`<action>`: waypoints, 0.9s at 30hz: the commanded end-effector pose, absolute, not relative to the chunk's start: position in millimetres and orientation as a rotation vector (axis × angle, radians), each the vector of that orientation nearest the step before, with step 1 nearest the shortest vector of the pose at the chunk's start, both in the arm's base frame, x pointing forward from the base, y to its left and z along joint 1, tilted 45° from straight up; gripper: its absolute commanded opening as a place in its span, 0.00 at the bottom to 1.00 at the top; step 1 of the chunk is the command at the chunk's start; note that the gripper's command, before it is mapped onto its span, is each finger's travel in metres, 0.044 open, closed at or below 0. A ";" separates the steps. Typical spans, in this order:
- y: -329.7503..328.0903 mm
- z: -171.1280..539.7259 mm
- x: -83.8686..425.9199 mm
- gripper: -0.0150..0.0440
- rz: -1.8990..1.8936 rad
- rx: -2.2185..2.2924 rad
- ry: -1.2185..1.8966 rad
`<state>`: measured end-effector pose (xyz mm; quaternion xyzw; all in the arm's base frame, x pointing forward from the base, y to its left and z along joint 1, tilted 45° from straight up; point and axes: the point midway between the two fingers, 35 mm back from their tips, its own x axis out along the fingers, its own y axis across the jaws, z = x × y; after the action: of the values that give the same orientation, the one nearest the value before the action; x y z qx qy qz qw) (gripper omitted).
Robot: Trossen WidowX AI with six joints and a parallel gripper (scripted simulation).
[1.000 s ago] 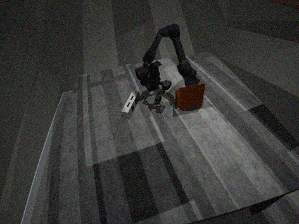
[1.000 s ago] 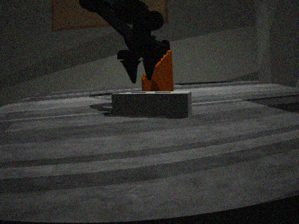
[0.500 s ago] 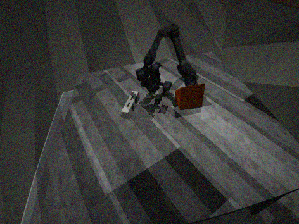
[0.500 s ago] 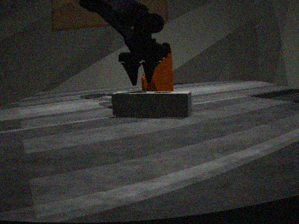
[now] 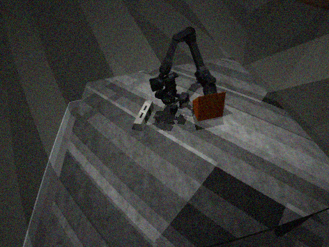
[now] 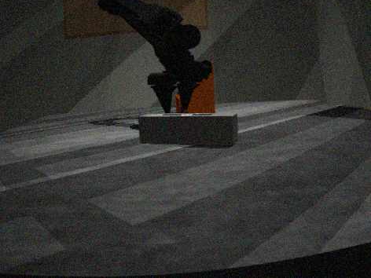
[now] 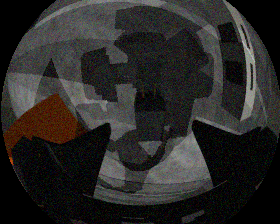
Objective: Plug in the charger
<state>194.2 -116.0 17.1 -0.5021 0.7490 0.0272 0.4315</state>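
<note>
Beside a pale power strip (image 5: 143, 113) (image 6: 189, 129) (image 7: 248, 70), the robot's black gripper (image 5: 176, 113) (image 6: 177, 111) (image 7: 153, 126) points down, open and empty, with an orange block (image 5: 210, 107) (image 6: 204, 95) (image 7: 47, 120) to its right in the top view

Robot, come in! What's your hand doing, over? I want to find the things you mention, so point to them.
Hand (image 5: 171, 110) (image 6: 177, 111) (image 7: 153, 126) open, nothing held. Power strip (image 5: 143, 113) (image 6: 189, 129) (image 7: 249, 70) beside it, nothing plugged in. Orange block (image 5: 210, 106) (image 6: 203, 95) (image 7: 45, 120) nearby.

The pale power strip (image 5: 142, 114) (image 6: 189, 129) (image 7: 249, 70) lies flat, slots up — the dark charger (image 7: 151, 103), apparently, lies apart from it.
</note>
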 end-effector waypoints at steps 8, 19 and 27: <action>-129.3 3.0 189.9 1.00 0.073 -1.257 1.878; -141.1 -7.5 186.9 1.00 0.070 -1.259 1.880; -139.6 -5.3 189.6 0.78 0.065 -1.254 1.872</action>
<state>189.3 -139.7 -5.7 -0.5025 0.7504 0.0264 0.4286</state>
